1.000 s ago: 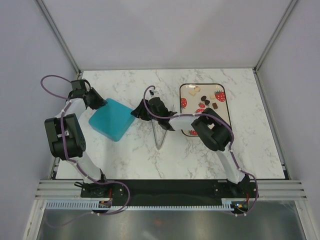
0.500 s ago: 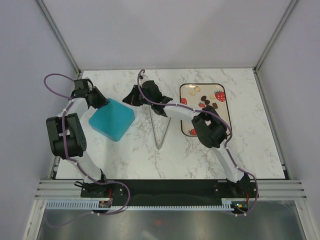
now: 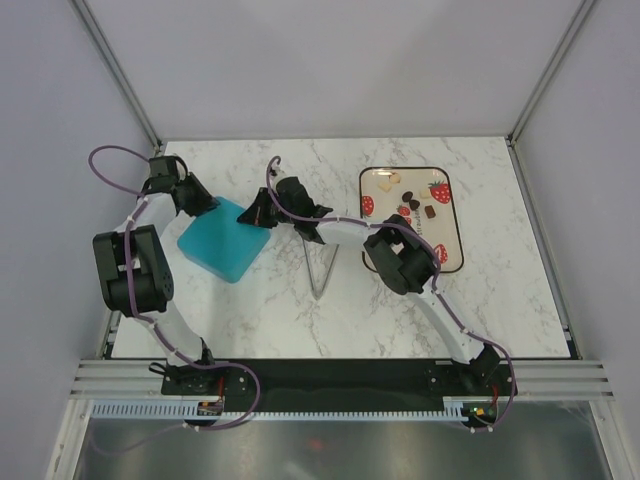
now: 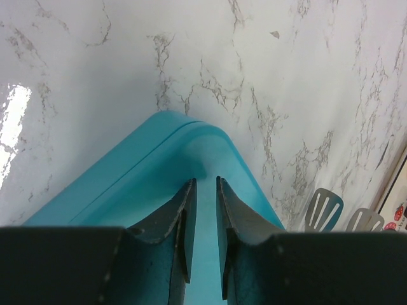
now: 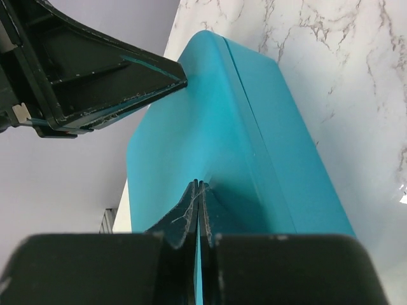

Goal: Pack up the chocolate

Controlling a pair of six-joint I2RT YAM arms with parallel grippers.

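Teal plastic was the centre of the work: a closed box (image 3: 225, 240) sat on the left half of the marble table (image 3: 300, 320), its lid down, with both arms gathered at its far side. The left gripper (image 3: 203, 203) was over the box's far left corner. In its wrist view the fingers (image 4: 188, 216) stood only narrowly parted above the lid, with nothing visibly clamped between them. The right gripper (image 3: 252, 214) met the box at its right corner, its fingers (image 5: 189, 210) pressed tightly together and their tips over the top of the lid, in from the edge. They were not in the lid seam.

The chocolate (image 3: 414, 205) lay well apart from all this, on the strawberry-printed tray (image 3: 415, 170) at the right. It was a scatter of dark, brown and cream pieces, and none were anywhere else in view. Silver tongs (image 3: 320, 268) rested on the table between box and tray, with neither gripper touching them.

By this showing the packing proper had not yet begun. The step in hand looked like opening the box — one arm steadying, the other working at the lid. Left to do: getting the lid off, moving every piece across, and probably closing the box.
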